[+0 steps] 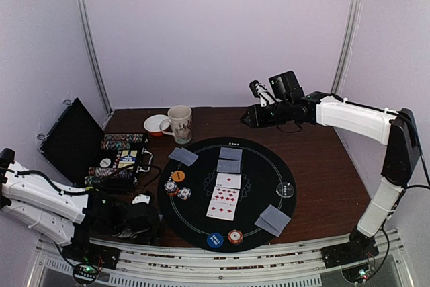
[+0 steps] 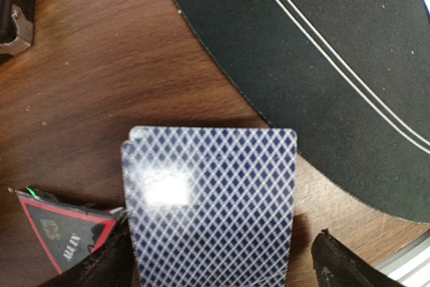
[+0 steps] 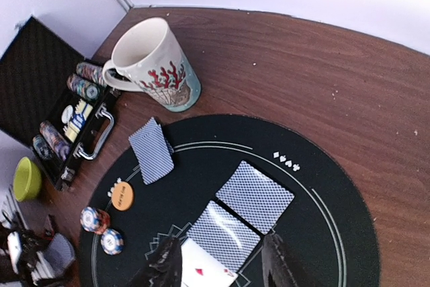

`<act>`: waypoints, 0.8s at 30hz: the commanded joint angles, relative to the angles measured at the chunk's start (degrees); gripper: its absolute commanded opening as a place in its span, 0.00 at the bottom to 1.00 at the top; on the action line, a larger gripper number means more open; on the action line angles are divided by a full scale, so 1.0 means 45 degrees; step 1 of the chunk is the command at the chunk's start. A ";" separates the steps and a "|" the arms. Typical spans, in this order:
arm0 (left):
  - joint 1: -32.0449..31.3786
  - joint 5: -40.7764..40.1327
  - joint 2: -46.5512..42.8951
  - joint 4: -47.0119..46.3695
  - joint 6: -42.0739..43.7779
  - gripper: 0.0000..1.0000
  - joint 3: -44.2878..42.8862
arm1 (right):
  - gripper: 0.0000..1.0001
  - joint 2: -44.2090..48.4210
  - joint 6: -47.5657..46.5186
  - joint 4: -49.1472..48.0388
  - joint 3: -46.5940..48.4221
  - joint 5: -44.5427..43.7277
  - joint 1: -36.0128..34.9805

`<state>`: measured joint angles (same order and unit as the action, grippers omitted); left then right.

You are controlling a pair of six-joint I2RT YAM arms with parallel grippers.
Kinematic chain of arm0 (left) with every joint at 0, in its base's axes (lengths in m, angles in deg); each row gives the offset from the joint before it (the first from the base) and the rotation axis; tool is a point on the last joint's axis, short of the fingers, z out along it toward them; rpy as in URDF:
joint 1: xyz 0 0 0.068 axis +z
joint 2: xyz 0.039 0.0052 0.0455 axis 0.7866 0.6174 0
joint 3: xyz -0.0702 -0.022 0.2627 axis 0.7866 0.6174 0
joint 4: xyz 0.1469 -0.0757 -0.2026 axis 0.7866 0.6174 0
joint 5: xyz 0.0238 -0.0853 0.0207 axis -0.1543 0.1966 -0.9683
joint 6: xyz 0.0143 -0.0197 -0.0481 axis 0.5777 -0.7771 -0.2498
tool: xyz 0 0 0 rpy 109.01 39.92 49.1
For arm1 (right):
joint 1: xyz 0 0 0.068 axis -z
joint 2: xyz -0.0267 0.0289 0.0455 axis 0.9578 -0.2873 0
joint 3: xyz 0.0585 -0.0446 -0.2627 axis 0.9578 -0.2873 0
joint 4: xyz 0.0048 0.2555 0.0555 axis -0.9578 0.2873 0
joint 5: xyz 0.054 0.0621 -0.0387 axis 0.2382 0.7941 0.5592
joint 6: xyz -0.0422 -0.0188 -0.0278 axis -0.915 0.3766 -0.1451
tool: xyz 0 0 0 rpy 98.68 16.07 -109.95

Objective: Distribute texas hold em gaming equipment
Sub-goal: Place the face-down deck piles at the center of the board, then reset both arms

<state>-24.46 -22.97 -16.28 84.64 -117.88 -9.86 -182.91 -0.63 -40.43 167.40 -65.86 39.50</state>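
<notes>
Left fingers (image 2: 349, 265) stand wide apart low over the counter (image 2: 101, 65). A small deck (image 2: 211, 199) of diamond-patterned, blue-backed cards sits between them. The right-hand finger is clear of the deck's edge, and nothing is gripped. Right fingers (image 3: 279, 263) hang partly open and empty, high above the far half of the round black mat (image 1: 265, 173).

The mat's curved rim runs just beside the deck, and the railed near edge of the counter is close by, so the left arm sits over a narrow strip of bare wood. A flat black object with a red edge (image 2: 60, 233) lies just left of the deck. Open wood stretches to the right of the mat and behind it. At far left an open chip case (image 1: 70, 136) and a white mug (image 3: 158, 65) with a red coral print stand near the mat's rim.

The counter is dark brown wood, and the walls are pale lilac.

On the mat:
- Three face-up cards (image 1: 225, 196) with red pips lie in a column.
- Two face-down cards (image 3: 255, 196) lie beyond them.
- A pair of cards lies near the mug.
- A pair of cards (image 1: 273, 220) lies at the near right.
- Two striped chip stacks (image 1: 172, 187) sit beside an orange disc (image 3: 122, 196).
- A blue disc (image 1: 215, 240) and a third chip stack (image 1: 235, 236) sit at the near rim.
- A clear disc (image 1: 286, 189) sits at the right rim.
</notes>
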 commanded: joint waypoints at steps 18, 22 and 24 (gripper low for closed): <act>0.5327 -0.2471 -0.2167 0.1113 0.7364 0.98 -0.6646 | 1.00 0.4028 0.0052 -0.2727 -0.3867 0.0792 0.5632; 0.9148 -0.2038 -0.2833 -0.2036 0.9043 0.98 -0.6217 | 1.00 0.5329 0.0870 -0.5270 -0.6752 0.0706 0.7653; 1.0686 -0.1376 -0.2609 -0.3225 0.9678 0.98 -0.6048 | 1.00 0.6053 0.1073 -0.6661 -0.8215 0.0344 0.8475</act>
<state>14.00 -33.13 -28.11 84.75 -85.05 -38.64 -160.59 0.99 -57.33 139.55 -63.61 72.64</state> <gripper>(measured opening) 0.983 0.999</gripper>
